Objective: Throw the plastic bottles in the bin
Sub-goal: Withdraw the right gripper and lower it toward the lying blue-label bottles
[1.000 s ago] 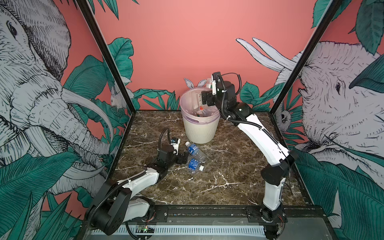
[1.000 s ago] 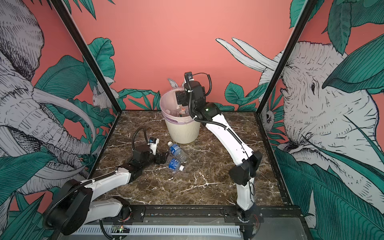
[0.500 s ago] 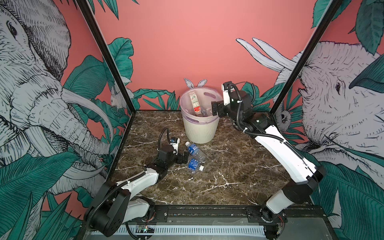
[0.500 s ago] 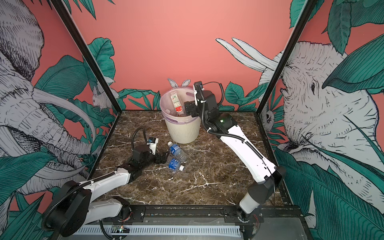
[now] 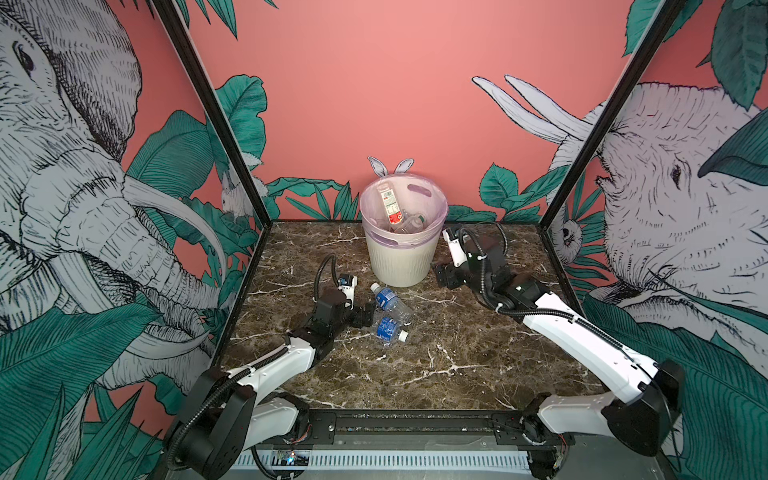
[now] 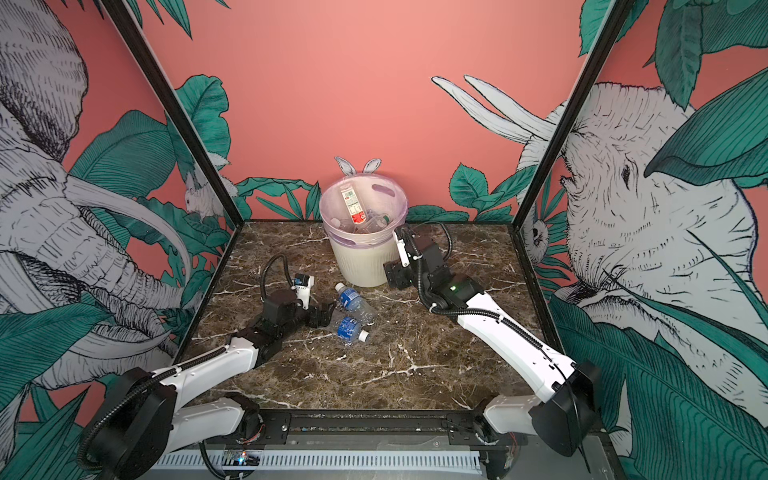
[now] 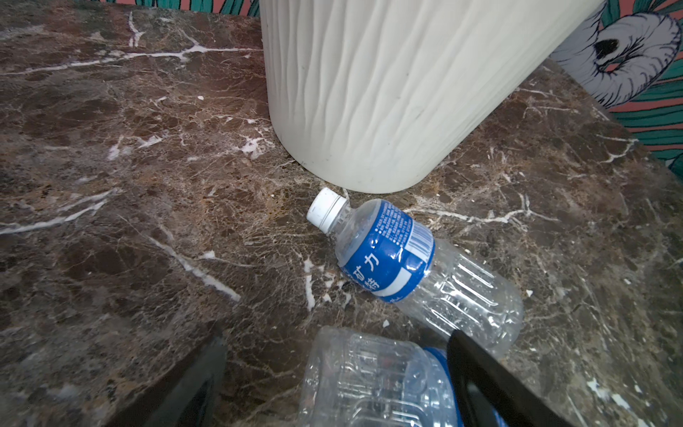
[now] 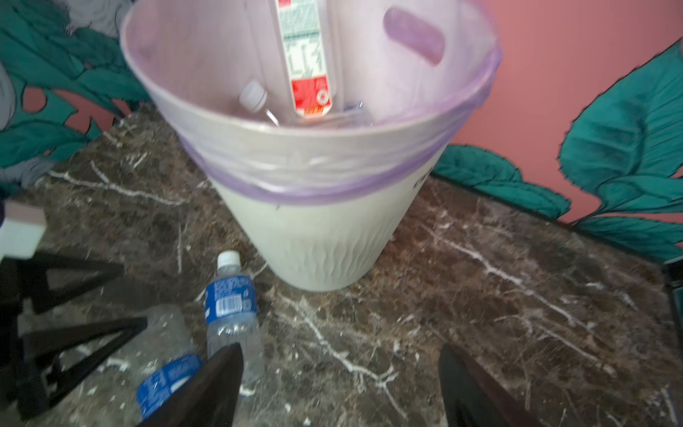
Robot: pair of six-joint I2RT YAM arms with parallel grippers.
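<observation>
Clear plastic, the near bottle [image 5: 388, 328] lay base-first between the open left fingers [image 5: 365, 314], long axis running right; the right fingers [image 8: 214, 384], open and empty, sat farther off by the bin [image 5: 399, 262].

Cream bin [image 5: 400, 259] w/ pink bag stands far, in the middle; some bottles [image 5: 390, 205] inside. 2 blue-label bottles [image 5: 388, 300] lie on sides just near of it.

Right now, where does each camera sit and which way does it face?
Top views: high at the front, looking down toward the back wall; both arms, left gripper, right gripper, bin show.
Left wrist: low, facing the bin's base; own fingers show.
Right wrist: right of the bin, facing it; own fingers show.
Shared: both wrist views catch the bottle by the bin.
</observation>
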